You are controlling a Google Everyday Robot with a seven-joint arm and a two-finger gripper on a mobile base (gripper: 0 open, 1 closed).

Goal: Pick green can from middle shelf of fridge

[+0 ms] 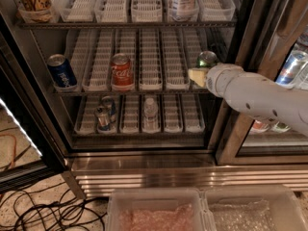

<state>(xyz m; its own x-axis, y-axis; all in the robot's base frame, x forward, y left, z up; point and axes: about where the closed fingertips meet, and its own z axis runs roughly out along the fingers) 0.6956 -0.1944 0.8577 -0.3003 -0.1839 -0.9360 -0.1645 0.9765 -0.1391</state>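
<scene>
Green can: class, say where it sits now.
In the camera view, the green can stands at the right end of the middle shelf, with the end effector just in front of it.

Matt pale plastic tool [196,75] beside glossy metal green can [207,58], white plastic trays [149,57], shiny steel base [144,175]

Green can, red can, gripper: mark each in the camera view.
green can [207,59]: camera view, upper body just under the silver rim.
red can [121,72]: camera view, middle of its label.
gripper [198,75]: camera view, pale front end, right in front of the green can's lower half.
</scene>
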